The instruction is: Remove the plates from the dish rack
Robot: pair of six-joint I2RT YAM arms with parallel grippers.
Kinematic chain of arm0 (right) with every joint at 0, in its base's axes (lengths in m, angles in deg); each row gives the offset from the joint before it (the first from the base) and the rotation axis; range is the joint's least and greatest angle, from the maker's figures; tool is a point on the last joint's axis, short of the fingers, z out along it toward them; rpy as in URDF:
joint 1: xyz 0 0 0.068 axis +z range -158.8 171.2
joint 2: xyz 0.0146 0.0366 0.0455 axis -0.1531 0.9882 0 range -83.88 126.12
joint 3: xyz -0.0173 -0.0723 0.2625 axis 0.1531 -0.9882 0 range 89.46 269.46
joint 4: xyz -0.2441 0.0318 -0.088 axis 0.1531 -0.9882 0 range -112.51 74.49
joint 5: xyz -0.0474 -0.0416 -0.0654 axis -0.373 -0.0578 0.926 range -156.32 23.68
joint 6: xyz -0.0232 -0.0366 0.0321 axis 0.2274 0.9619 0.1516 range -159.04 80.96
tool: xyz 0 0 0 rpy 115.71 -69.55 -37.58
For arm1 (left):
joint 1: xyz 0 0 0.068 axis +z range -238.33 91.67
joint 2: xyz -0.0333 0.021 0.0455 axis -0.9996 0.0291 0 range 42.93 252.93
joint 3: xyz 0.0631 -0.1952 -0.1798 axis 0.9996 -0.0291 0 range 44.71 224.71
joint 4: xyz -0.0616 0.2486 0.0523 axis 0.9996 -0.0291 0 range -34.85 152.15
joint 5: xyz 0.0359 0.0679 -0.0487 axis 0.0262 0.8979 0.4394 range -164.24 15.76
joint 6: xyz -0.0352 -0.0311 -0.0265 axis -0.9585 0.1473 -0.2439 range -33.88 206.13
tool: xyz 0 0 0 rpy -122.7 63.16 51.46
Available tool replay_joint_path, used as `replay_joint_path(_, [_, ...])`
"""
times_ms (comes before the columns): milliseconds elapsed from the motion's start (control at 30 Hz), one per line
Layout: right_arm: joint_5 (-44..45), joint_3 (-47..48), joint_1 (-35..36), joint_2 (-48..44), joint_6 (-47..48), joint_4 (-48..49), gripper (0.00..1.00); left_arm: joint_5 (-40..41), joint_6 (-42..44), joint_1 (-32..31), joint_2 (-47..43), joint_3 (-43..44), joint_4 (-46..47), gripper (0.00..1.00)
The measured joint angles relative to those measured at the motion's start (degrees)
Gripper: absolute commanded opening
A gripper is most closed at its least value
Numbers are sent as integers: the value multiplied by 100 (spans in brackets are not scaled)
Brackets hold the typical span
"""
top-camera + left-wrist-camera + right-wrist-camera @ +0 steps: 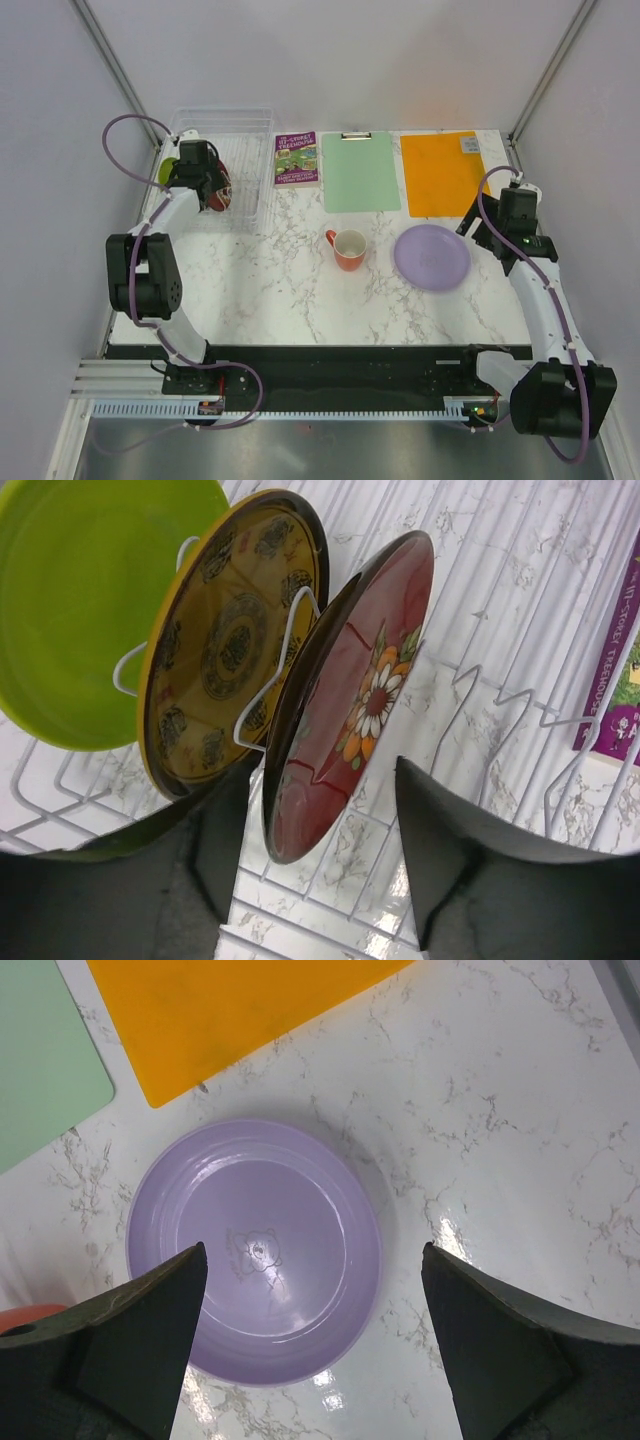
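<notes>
Red floral plate (345, 710): upright in the dish rack (500, 700), its lower rim between the fingers of the left gripper (322, 770), closer to one finger, with a gap at the other.
Left gripper: jaws parted astride that plate, not clamped on it.
Dark yellow-patterned plate (225, 640): upright, next slot beside the gripper.
Lime green plate (80, 600): beyond the dark one.
Lavender plate (255, 1250): flat on the table (520, 1140), directly beneath the right gripper (312, 1250).
Right gripper: jaws wide, holding nothing.
Orange mug (348, 249): beside the lavender plate, on its left-arm side.
</notes>
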Motion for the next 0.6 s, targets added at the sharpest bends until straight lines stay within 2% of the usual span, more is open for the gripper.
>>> replay_joint_path(33, [-11, -7, 0, 33, 0, 24, 95, 2, 2, 0, 44, 4, 31, 45])
replay_joint_path(67, [-24, -20, 0, 70, 0, 50, 95, 37, 48, 0, 92, 17, 42, 30])
replay_joint_path(267, [-136, -122, 0, 236, -2, 151, 95, 101, 234, 136, 273, 98, 136, 2])
replay_joint_path(600, [-249, -236, 0, 258, 0, 208, 95, 146, 529, 96, 267, 109, 208, 2])
